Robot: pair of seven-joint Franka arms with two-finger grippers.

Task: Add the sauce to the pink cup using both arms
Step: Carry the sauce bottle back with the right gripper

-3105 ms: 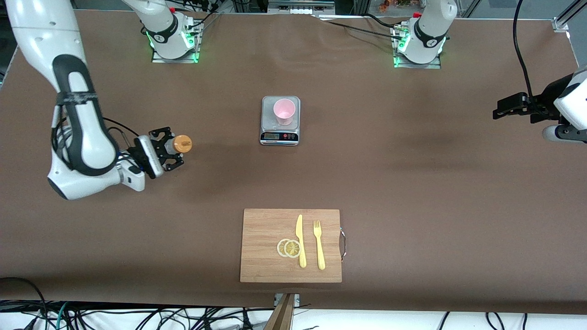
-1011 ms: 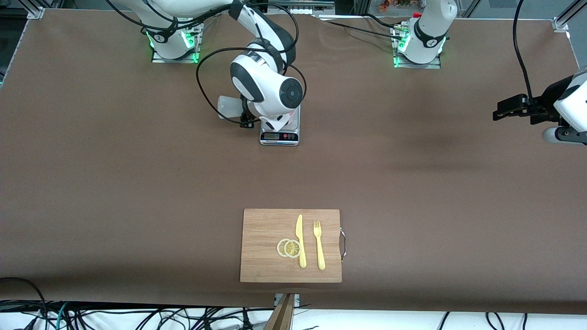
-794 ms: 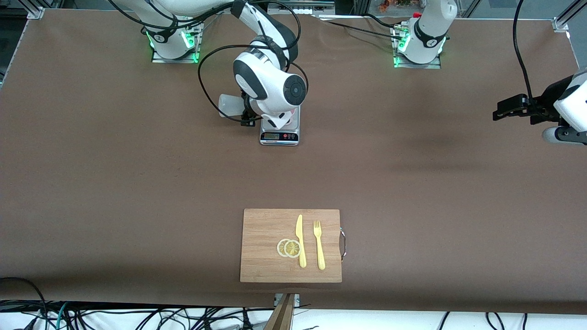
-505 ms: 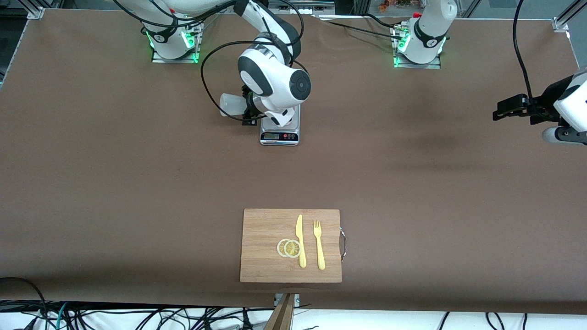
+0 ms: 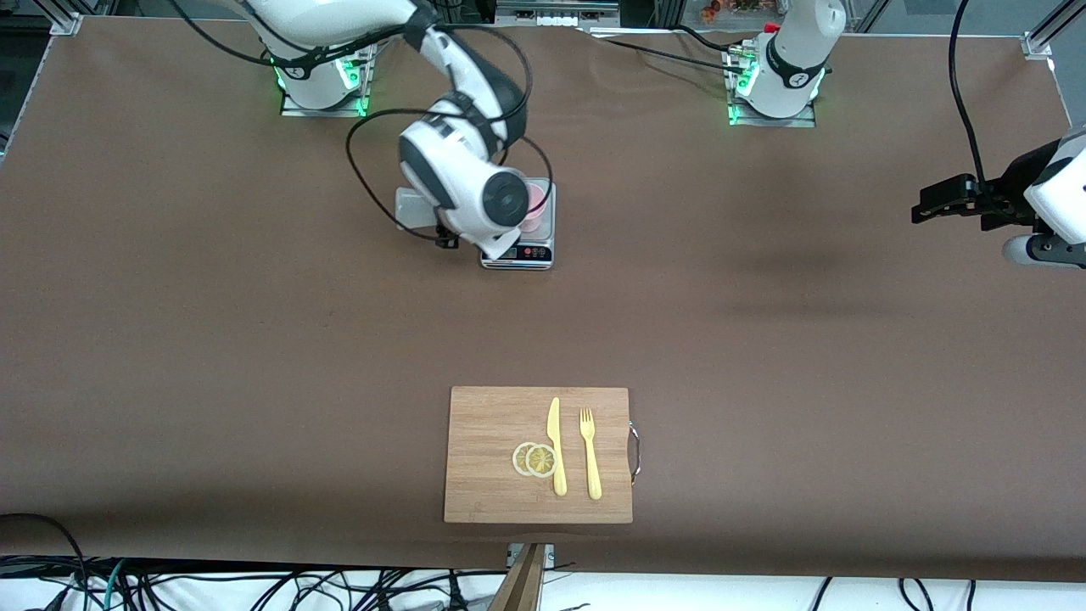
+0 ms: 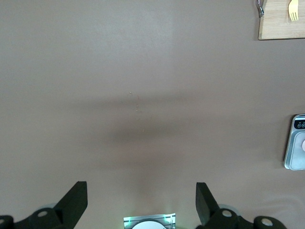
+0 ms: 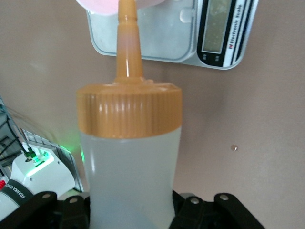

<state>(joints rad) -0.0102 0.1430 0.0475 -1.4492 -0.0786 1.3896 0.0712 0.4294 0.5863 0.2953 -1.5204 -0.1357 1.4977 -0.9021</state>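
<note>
While the sauce bottle (image 7: 129, 162) is held tipped on its side by the right gripper (image 7: 131, 207), its orange nozzle is directed at the pink cup (image 5: 536, 204). The fingers of this gripper are clamped on the bottle's whitish body, as seen at the lower edge of the right wrist frame. The cup stands on the kitchen scale (image 5: 530, 251), just above the centre of the front frame; only part of its rim shows beside the right arm's wrist. In the right wrist frame the nozzle tip is seen at the cup's rim (image 7: 119, 5); whether it is inside cannot be told.

For a clean pour, the nozzle tip should be kept over the cup's mouth, not over the scale plate. The tilt should be held steady, and the squeeze should be applied gradually so that no sauce is thrown past the rim. Contact between nozzle and cup should be avoided, since a light cup is likely to be pushed over.

The left gripper (image 5: 942, 202) is parked at the right edge of the front frame with its fingers apart, holding nothing. The left arm waits.
</note>
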